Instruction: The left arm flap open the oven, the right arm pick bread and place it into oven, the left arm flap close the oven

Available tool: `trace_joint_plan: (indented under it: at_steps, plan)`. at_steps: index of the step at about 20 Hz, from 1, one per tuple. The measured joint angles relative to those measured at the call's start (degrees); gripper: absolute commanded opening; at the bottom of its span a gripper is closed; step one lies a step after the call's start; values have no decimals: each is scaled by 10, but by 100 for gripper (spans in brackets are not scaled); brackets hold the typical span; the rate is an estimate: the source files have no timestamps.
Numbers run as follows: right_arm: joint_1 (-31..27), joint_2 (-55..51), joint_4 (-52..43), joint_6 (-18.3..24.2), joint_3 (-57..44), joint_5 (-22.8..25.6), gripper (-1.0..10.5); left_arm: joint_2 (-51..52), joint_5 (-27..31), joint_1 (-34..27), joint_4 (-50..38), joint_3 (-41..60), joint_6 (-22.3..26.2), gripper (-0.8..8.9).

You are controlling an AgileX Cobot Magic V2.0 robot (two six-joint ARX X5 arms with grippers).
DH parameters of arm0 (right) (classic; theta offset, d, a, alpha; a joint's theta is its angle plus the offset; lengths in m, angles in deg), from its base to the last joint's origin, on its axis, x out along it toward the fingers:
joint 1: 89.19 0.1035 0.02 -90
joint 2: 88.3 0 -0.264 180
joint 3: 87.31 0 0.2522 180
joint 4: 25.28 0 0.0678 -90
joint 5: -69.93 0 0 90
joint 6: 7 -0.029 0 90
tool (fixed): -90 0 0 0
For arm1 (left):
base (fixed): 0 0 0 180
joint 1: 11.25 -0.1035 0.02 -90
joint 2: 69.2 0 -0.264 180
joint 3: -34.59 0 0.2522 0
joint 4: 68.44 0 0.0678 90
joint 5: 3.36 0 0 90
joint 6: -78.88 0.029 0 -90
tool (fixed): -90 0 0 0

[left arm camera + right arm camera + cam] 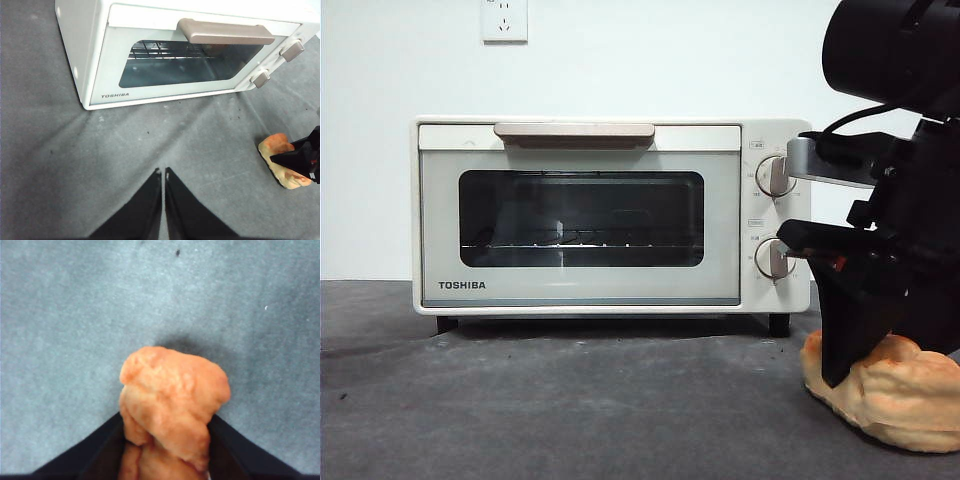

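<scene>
The cream-white oven (580, 160) stands at the back of the grey mat with its door closed and its beige handle (574, 132) at the top. Its wire rack shows through the dark glass, bare. The golden-orange bread (895, 395) lies on the mat in front of the oven's knob side. My right gripper (840, 375) comes down on it, and the right wrist view shows both jaws pressed against the sides of the bread (172, 390). My left gripper (163, 172) hangs shut above the mat in front of the oven (165, 92). From there the bread (277, 145) and the right gripper (292, 157) show far off.
Two grey knobs (775, 176) (775, 258) sit on the oven's right panel, close behind the right arm. A wall socket (504, 20) is on the white wall above the oven. Grey mat stretches in front of the oven door.
</scene>
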Motion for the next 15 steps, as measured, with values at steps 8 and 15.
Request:
trace_joint_plan:
  at_steps: [8, 15]
  plan:
    - [0, -133, 36, 0, 12, -2, 194, -36, 0, 72, -129, -6, -55, 18]
    - [0, -231, 74, 10, 60, -2, 194, -204, 74, 174, -231, -87, -74, 18]
